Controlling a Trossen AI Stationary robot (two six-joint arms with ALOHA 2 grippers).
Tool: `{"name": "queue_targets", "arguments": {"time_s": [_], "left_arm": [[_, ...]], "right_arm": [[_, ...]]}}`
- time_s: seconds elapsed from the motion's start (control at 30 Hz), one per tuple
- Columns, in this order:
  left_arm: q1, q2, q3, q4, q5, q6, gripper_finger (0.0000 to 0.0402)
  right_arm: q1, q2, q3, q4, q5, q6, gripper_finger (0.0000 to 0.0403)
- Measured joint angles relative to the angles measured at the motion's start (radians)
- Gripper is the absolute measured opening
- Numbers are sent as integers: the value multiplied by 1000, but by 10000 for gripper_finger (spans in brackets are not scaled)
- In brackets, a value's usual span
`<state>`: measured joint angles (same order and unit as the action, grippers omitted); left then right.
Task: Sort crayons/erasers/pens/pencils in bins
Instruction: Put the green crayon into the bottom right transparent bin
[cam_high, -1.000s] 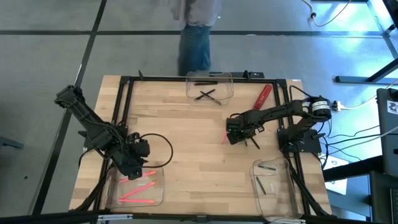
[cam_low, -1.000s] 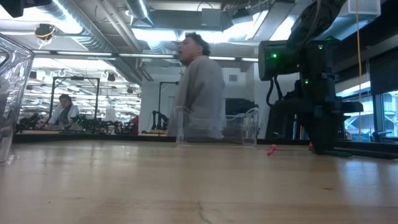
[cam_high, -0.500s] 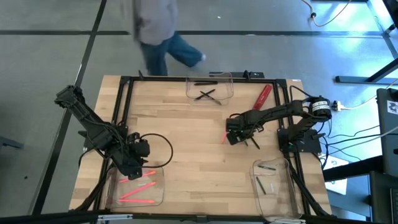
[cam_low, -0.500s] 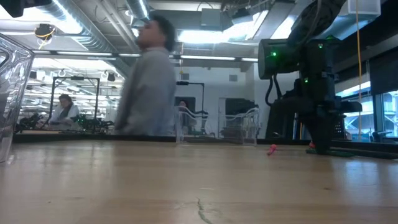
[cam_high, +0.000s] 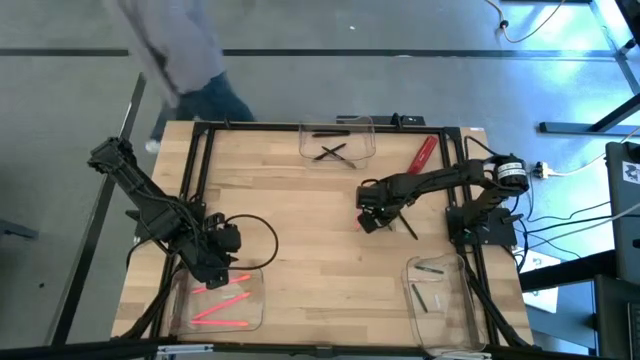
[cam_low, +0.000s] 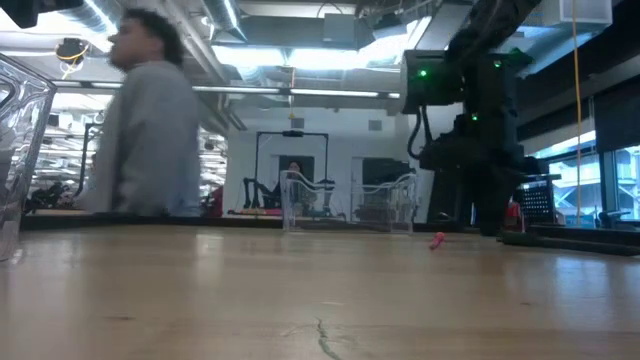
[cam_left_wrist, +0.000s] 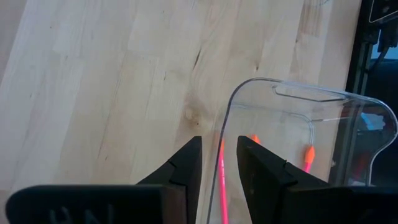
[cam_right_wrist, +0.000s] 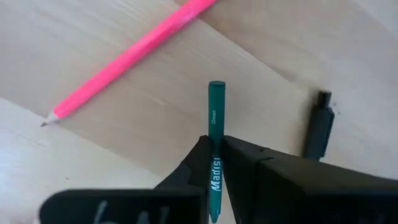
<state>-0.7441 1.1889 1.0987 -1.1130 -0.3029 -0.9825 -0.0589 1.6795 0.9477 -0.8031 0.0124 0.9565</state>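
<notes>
My right gripper (cam_high: 368, 217) is over the table's right middle, shut on a green crayon (cam_right_wrist: 216, 106). Beside it on the wood lie a pink pencil (cam_right_wrist: 130, 55) and a black pen (cam_right_wrist: 318, 133). My left gripper (cam_high: 226, 243) hangs open over the far edge of the near-left bin (cam_high: 258, 300), which holds pink pencils (cam_high: 222, 306). One pink pencil (cam_left_wrist: 222, 180) shows in the gap between the left gripper's fingers, touching neither. The far bin (cam_high: 303, 140) holds black pens (cam_high: 333, 152). The near-right bin (cam_high: 410, 290) holds short dark crayons (cam_high: 432, 268). My right gripper pinches the green crayon between its two fingers, on the printed wrapper (cam_right_wrist: 214, 134) toward one end. The crayon runs along the fingers, and its other end sticks out well past their tips. Whether it is clear of the table I cannot tell.
A chunky red block (cam_high: 424, 152) lies at the far right, near the black frame rail. A person (cam_high: 175, 50) walks on the floor beyond the table's far left corner. Bare wood stretches across the table's middle (cam_high: 300, 210).
My right gripper has moved a little toward the table's left edge. The person behind the table has walked from its far middle toward the far left.
</notes>
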Motion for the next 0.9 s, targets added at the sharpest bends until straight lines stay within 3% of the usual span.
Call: {"name": "queue_targets", "arguments": {"time_s": [0.4,0.63,0.9], "left_arm": [[0,0,0,5,-19,0,93],[0,0,0,7,-94,6,93],[1,0,0,146,-218,234,95]], "right_arm": [[80,-4,197,-173,31,-72,36],[231,-5,360,-327,47,-23,36],[448,-6,508,-474,47,173,37]]}}
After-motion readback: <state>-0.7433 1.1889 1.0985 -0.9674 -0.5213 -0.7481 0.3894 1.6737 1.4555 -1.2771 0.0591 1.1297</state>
